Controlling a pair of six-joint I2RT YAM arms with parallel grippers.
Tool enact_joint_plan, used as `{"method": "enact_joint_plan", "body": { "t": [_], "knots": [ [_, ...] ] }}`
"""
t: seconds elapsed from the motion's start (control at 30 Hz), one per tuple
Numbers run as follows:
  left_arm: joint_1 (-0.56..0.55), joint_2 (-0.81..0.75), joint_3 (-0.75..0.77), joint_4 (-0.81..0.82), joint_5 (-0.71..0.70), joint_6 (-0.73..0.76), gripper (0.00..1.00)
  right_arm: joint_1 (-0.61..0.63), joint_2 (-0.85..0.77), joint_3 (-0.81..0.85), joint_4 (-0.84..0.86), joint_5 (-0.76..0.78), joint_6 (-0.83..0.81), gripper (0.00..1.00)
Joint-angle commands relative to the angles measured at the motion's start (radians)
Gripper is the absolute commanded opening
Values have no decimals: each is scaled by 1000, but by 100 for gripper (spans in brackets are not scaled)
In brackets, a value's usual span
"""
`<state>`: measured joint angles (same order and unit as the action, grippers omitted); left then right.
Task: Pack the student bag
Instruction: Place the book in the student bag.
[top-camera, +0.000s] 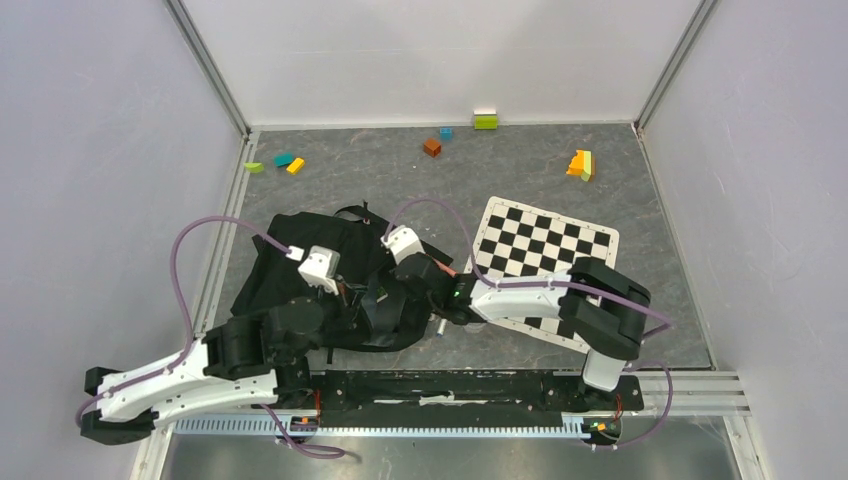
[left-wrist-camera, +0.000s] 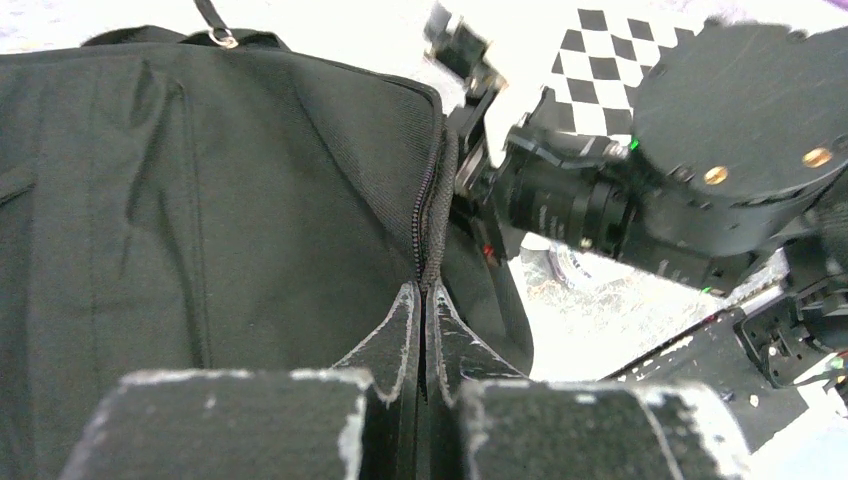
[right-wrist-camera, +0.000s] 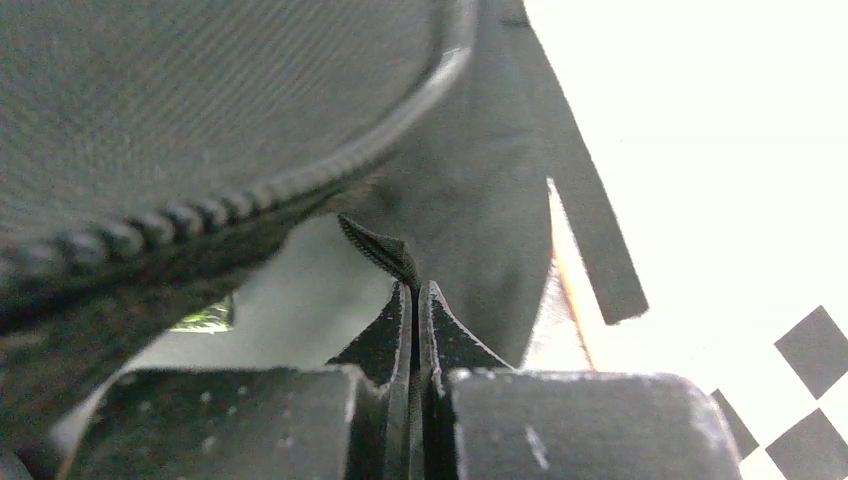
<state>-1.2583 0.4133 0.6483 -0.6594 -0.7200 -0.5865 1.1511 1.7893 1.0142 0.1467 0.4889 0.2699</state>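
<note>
Left of centre on the tabletop (top-camera: 640, 190), close to the arm bases: student bag (top-camera: 285, 275), soft and black, slumped flat, straps trailing. Just right of it, partly under the right arm, a checkered board (top-camera: 545, 250). Well apart, along the far edge, small coloured blocks (top-camera: 432, 147), all outside the bag.

Left claw (left-wrist-camera: 425, 330) closed on the bag's edge, pinching the seam with the zip (left-wrist-camera: 428, 200) running straight down into the tips. Right claw (right-wrist-camera: 415, 310) likewise closed, nipping a small ribbed fabric tab (right-wrist-camera: 380, 248) at its very tips. Probably part of the bag's mouth, though not certain from this view. Both claws near each other at the bag's right side.

Step in hand, by the look of it: opening the bag, with one claw anchoring the cloth and the other pinching fabric at the open mouth. Zip undone along the stretch seen from the left wrist, with the mouth gaping open. Early in the task, then.

Next: let go of the bag's edge with the left claw. Watch for slip, given a thin tab gripped only at the tips. After that, spread the mouth wide and go for the blocks.
</note>
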Motion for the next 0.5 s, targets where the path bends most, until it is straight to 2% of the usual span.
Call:
{"method": "enact_joint_plan", "body": {
  "t": [0.0,0.23,0.47],
  "knots": [
    [-1,84,-10,68,36,15,2,-28,-134,-57,-6,91,46,0],
    [-1,208,-62,147,126,-33,2,-41,-309,-189,34,186,120,0],
    [-1,308,-136,236,213,-115,2,-42,-381,-260,54,169,143,0]
  ]
}}
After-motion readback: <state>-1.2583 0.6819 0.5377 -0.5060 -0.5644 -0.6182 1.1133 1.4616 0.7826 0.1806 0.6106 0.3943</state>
